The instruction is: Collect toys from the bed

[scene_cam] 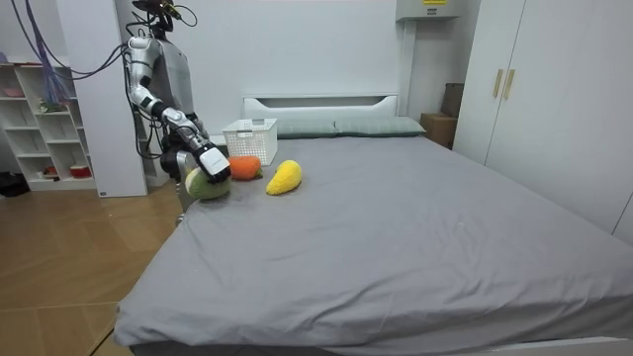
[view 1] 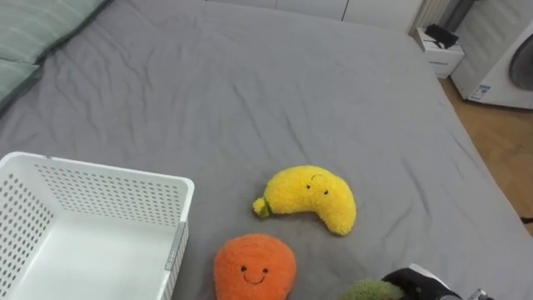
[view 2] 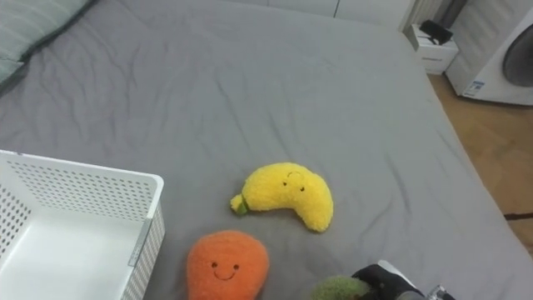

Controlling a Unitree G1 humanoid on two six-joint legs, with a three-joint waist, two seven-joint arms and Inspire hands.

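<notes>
Left eye view: the yellow banana toy lies across the grey bed, long axis left to right, stem end pointing at the white basket, whose floor is bare. The orange toy sits just below it. The green toy touches the right hand at bottom right; its grip cannot be told

Three plush toys, one white basket.

Stereo over bed; room camera afar
</notes>
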